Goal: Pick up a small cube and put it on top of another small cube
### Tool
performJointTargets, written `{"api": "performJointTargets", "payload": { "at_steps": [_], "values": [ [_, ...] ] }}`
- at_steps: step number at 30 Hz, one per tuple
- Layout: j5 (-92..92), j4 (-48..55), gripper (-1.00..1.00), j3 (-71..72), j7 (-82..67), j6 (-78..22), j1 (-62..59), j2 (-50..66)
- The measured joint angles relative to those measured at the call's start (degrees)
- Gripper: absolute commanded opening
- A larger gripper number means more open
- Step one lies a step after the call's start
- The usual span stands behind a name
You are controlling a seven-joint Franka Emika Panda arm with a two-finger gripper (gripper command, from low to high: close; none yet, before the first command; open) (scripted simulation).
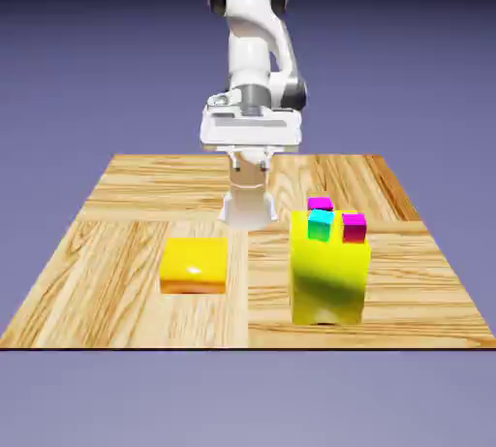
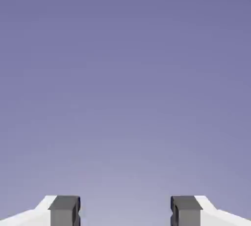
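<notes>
We note the gripper (image 2: pixel 125 213) with its two grey fingertips (image 2: pixel 64 210) spread well apart and nothing between them; the hand view shows only the plain blue-violet backdrop beyond the tips. In the exterior view the white arm (image 1: pixel 254 47) stands folded at the far edge of the wooden table (image 1: pixel 116 241), its hand level, well above the tabletop.

We take the tall yellow block (image 1: pixel 329 280) as our landmark. It stands upright on the table, toward the exterior view's right. On its top face we count three small cubes: a cyan cube (image 1: pixel 320 225) near the front, a magenta cube (image 1: pixel 354 228) just beside it toward the exterior view's right, and another magenta cube (image 1: pixel 320 205) behind the cyan one, partly hidden by it. None is stacked on another. A low, flat yellow-orange block (image 1: pixel 194 265) lies on the table to the exterior view's left of the tall block, apart from it.
</notes>
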Motion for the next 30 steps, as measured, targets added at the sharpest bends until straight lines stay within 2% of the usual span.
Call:
{"api": "performJointTargets", "payload": {
  "at_steps": [30],
  "values": [
    [12.47,15.71,0.0,62.29,61.6,-34.46,-13.99,-24.57]
  ]
}}
